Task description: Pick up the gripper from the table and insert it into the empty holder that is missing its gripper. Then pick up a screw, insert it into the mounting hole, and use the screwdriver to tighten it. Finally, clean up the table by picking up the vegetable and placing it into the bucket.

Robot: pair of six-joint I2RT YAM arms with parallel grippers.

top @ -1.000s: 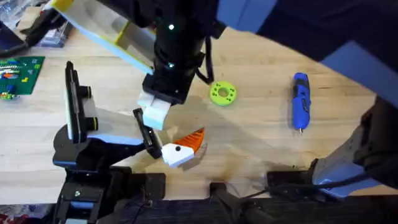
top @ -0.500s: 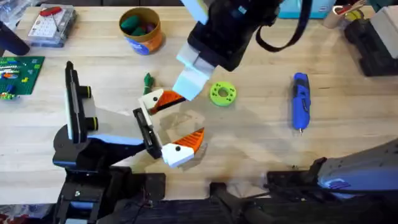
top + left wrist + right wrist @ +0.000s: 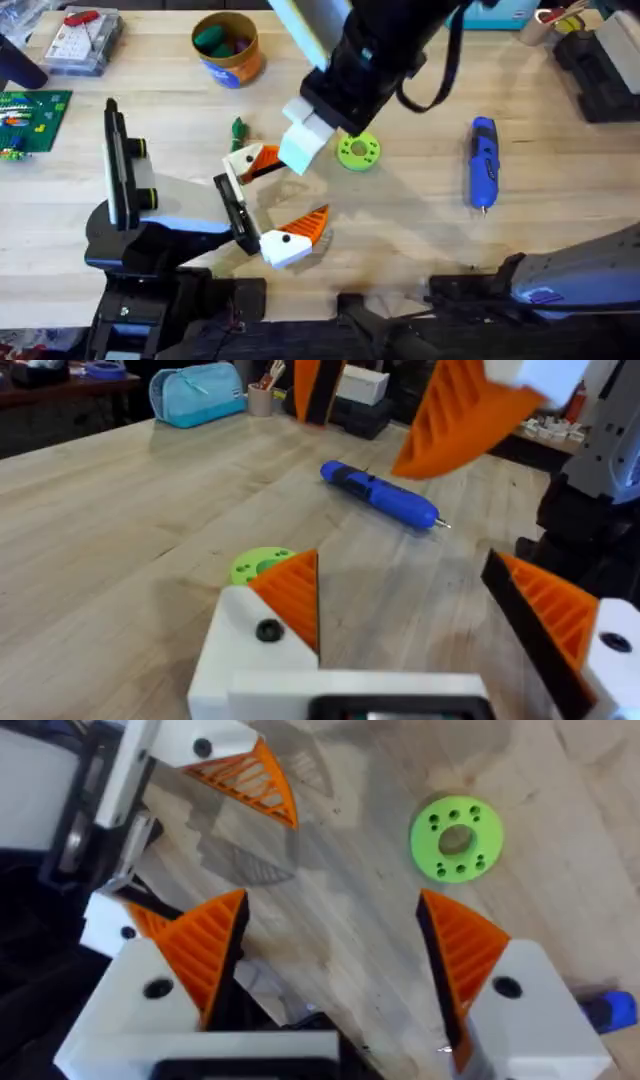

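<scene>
Trouble from here would most likely start at the orange finger (image 3: 256, 160). It is up off the table (image 3: 420, 230) against the far end of the holder's black bracket (image 3: 234, 214), and whether it is seated in the slot or only leaning there cannot be told. The right gripper (image 3: 330, 908) hangs just above and beside it, its 2 pads spread wide with nothing between them. A low or sideways move could clip the finger and twist it out of line, and the mounting hole would then not take a screw. The left gripper (image 3: 400, 560) is spread wide too and holds nothing.

The other finger (image 3: 296, 236), the one with a black dot, sits at the bracket's near end, so a careless reach could take the wrong 1. The little green vegetable (image 3: 238, 128) lies close behind the orange finger, near enough to be nudged. The green ring (image 3: 358, 150) lies just beside the right gripper. The screwdriver (image 3: 483, 160) and the bucket (image 3: 226, 62) are well apart from all this.
</scene>
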